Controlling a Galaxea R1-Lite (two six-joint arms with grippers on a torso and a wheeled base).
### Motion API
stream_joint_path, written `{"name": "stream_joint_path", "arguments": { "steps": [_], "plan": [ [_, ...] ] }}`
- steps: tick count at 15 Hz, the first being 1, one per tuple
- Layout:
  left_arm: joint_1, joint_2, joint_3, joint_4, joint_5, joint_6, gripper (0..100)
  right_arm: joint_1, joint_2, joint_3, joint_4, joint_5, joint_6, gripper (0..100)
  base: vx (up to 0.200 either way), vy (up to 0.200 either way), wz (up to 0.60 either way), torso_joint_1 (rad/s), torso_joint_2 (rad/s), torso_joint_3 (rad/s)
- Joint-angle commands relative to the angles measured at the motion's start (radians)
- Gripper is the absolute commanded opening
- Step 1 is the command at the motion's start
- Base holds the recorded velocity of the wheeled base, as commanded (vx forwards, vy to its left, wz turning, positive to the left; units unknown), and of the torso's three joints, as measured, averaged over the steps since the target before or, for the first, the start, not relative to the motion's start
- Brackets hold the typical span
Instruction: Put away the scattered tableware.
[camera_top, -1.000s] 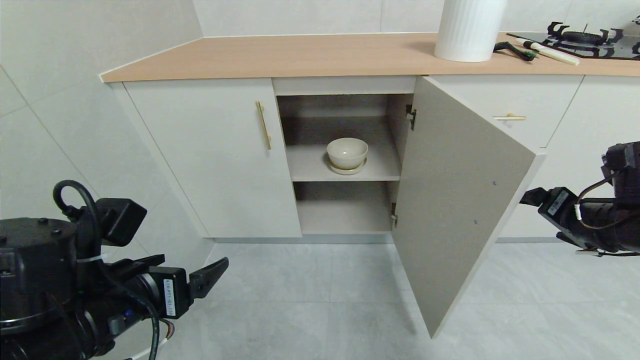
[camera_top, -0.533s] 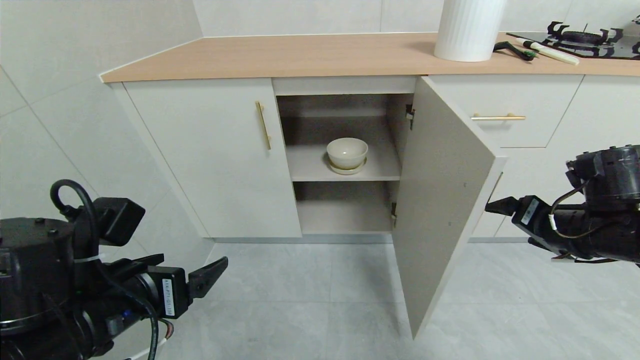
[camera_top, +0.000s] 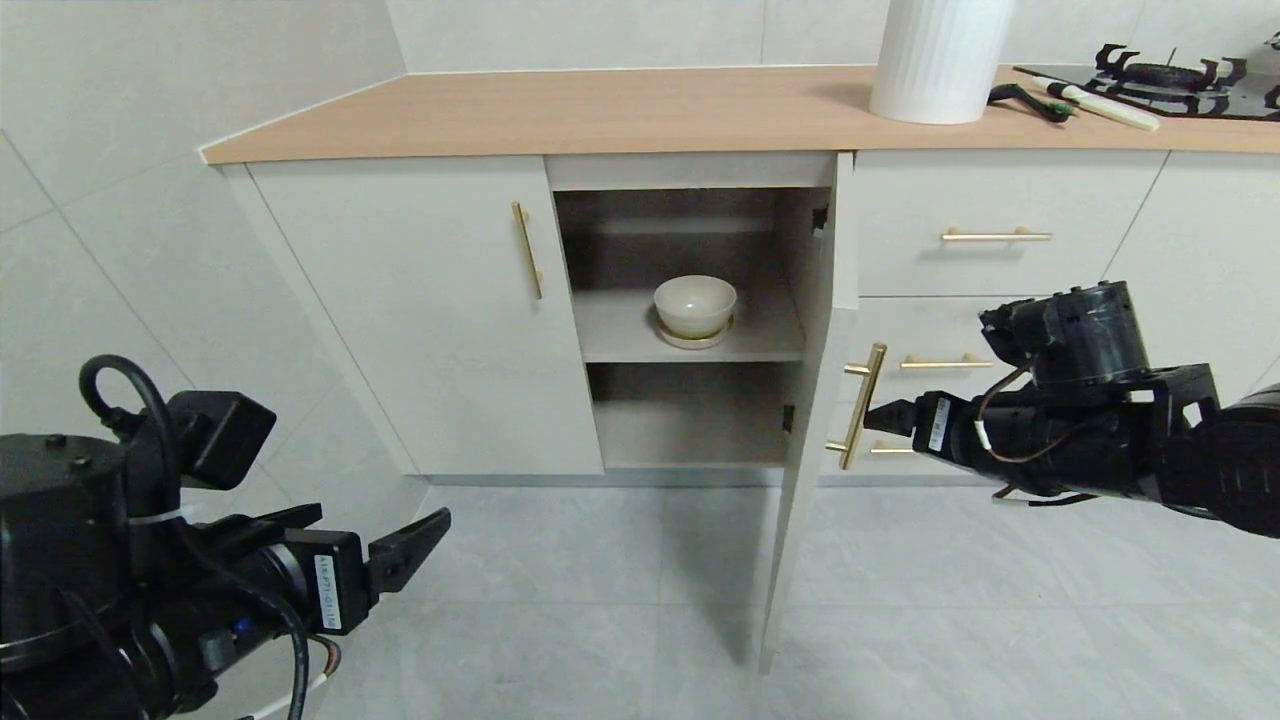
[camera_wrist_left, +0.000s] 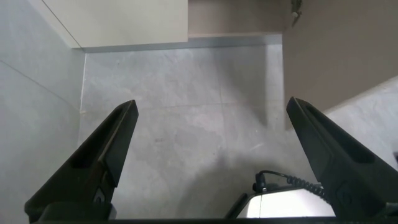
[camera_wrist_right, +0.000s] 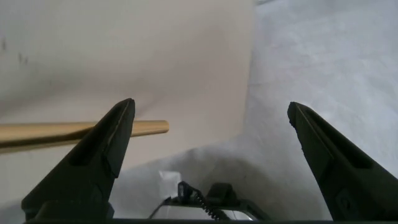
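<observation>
My right fingers (camera_top: 880, 415) are spread wide and hold nothing. They are just beside the gold handle (camera_top: 860, 405), right of the middle of the frame. The door (camera_top: 797, 520) stands half shut. The bowl (camera_top: 694, 303) sits on its plate (camera_top: 693, 341) on the upper shelf (camera_top: 620, 335), in the middle. I think my job now is to shut the door. I should push slow and soft, so it does not bang and shake the bowl. My left fingers (camera_top: 400, 548) hang apart and empty at the lower left.
</observation>
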Motion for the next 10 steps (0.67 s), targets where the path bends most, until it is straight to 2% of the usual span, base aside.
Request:
{"name": "stream_joint_path", "arguments": {
  "steps": [1,4,7,10],
  "plan": [
    [-0.001,-0.003,0.000,0.000,0.000,0.000,100,0.019,0.070,-0.045,-0.001,-0.001,-0.008,100,0.000,0.000,0.00,0.000,0.00,0.000],
    [-0.001,0.003,0.000,0.000,-0.002,-0.001,100,0.021,0.132,-0.053,-0.058,0.004,-0.008,100,0.000,0.000,0.00,0.000,0.00,0.000],
    [-0.001,0.003,0.001,0.000,-0.003,-0.001,100,0.021,0.197,-0.051,-0.201,0.001,-0.001,100,0.000,0.000,0.00,0.000,0.00,0.000],
    [-0.001,0.005,0.000,-0.001,-0.002,-0.001,100,0.021,0.216,-0.056,-0.231,-0.004,0.031,100,0.000,0.000,0.00,0.000,0.00,0.000]
  ]
}}
